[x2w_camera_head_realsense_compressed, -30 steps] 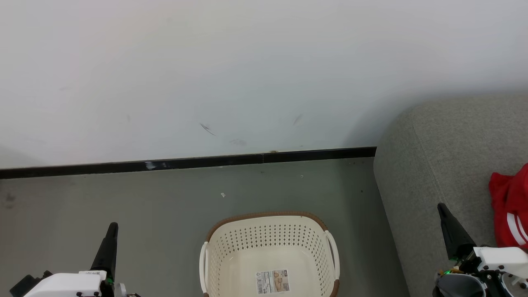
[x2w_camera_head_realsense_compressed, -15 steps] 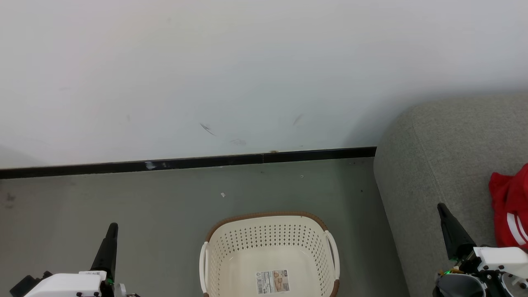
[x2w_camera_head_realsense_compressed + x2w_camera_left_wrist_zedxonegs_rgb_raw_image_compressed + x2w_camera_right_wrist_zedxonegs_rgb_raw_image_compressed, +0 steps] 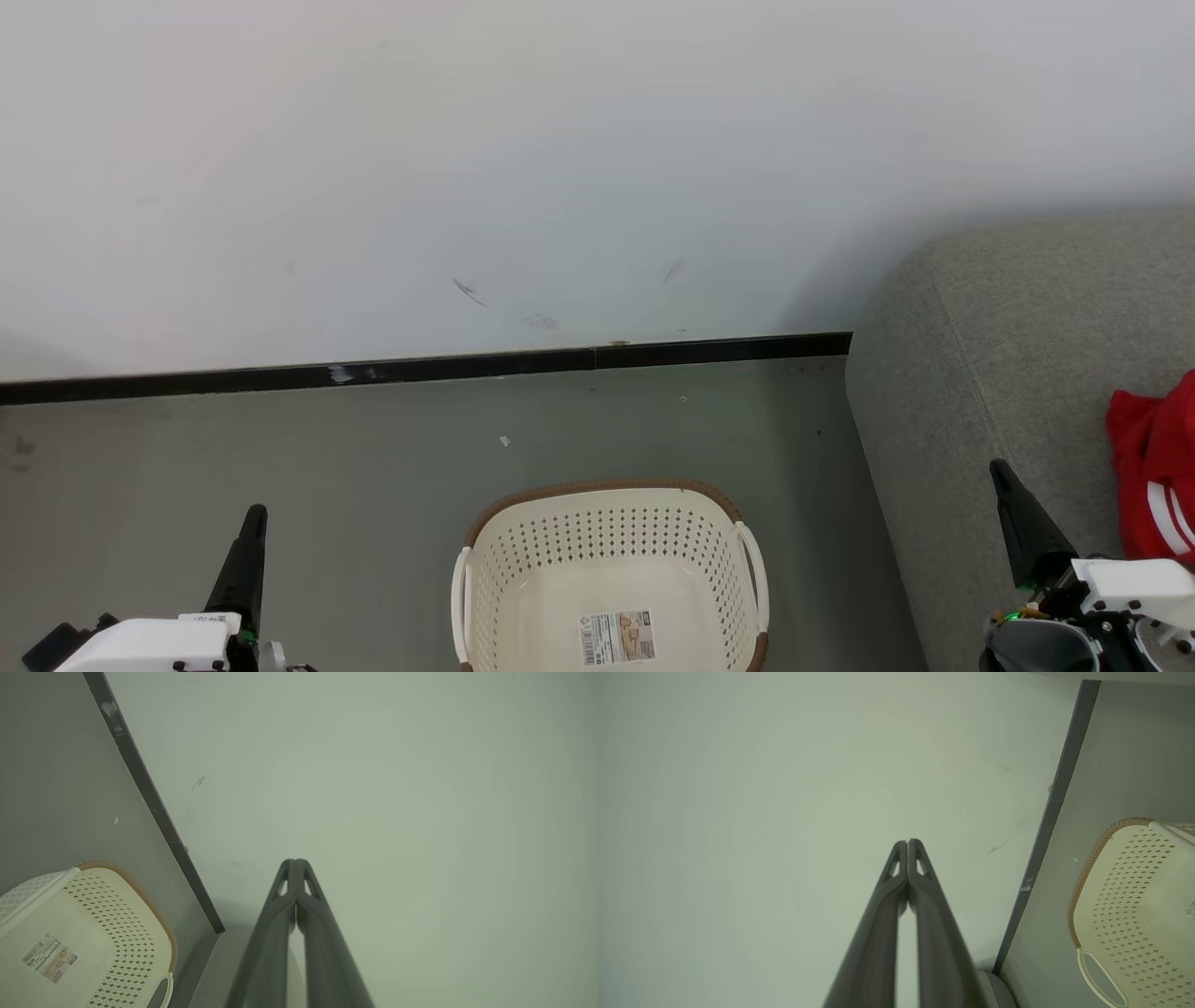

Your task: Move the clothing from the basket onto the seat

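Laundry basket (image 3: 611, 560): empty. Red clothing (image 3: 1156, 467): on seat (image 3: 1008, 327), just right of right jaws. Left jaws, right jaws: closed, empty.

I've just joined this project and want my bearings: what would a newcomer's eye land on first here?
The red clothing with white stripes stands out, lying on the grey seat at the head view's right edge. Next comes the cream basket on the floor at lower centre, its visible inside bare except for a label. The left gripper and right gripper, both shut, point up from the bottom corners.
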